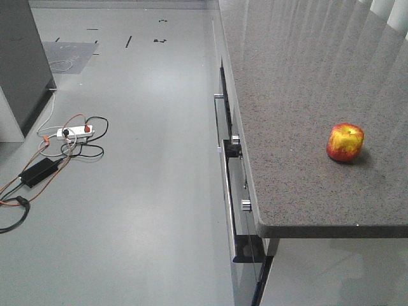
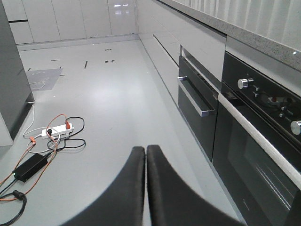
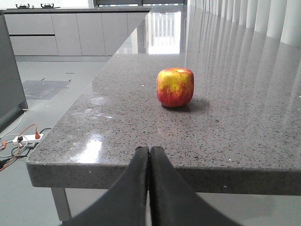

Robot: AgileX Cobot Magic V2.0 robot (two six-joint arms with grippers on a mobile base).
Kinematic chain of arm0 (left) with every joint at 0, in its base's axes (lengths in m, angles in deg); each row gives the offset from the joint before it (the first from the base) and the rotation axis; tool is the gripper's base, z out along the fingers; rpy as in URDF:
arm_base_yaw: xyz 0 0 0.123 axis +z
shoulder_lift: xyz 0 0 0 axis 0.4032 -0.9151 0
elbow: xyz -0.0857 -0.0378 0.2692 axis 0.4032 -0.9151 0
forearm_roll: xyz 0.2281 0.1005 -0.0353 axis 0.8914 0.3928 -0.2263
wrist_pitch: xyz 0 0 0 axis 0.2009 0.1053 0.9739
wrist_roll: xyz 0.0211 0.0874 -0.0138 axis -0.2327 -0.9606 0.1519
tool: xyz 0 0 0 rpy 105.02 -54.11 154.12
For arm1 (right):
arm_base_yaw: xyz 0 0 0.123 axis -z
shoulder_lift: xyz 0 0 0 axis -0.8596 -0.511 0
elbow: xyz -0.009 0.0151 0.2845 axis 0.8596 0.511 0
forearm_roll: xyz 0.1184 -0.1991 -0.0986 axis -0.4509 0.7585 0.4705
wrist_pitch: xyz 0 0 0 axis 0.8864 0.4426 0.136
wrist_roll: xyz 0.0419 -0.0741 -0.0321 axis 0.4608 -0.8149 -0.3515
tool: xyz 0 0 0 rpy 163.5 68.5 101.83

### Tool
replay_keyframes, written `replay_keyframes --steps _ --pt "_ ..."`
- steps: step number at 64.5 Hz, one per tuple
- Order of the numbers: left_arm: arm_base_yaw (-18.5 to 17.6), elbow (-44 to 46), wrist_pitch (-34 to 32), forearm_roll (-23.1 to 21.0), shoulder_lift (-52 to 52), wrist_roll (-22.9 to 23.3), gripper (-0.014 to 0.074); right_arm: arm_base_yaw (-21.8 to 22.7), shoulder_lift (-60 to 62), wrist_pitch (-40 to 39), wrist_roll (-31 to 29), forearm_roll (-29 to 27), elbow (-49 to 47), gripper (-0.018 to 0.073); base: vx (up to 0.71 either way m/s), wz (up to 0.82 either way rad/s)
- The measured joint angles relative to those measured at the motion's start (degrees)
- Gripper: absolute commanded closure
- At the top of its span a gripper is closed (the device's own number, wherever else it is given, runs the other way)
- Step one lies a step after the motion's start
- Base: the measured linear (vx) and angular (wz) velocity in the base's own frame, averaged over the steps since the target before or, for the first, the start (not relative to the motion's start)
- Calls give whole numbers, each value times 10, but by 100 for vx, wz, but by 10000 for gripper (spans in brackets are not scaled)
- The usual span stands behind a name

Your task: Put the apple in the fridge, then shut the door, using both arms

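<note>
The red and yellow apple [image 1: 345,142] stands alone on the speckled grey countertop [image 1: 287,83], near its front left corner. In the right wrist view the apple [image 3: 175,87] lies ahead and a little right of my right gripper [image 3: 149,149], which is shut and empty, level with the counter's front edge. My left gripper [image 2: 146,148] is shut and empty too, hanging over the floor left of the ovens. A tall dark grey body at the far left is the fridge [image 1: 22,64]. Only its outer side shows, and I cannot make out the door.
Built-in ovens [image 2: 202,101] with bar handles and knobs line the counter's front. A white power strip [image 1: 75,132], orange and black cables and a black adapter [image 1: 38,171] lie on the grey floor near the fridge. Grey cabinets [image 2: 70,19] close the far wall.
</note>
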Motion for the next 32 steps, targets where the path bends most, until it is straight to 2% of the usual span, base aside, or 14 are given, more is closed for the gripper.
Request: replay_keyframes --steps 32 --pt "0 0 0 0 0 0 601 0 0 -8 0 -7 -15 564 0 0"
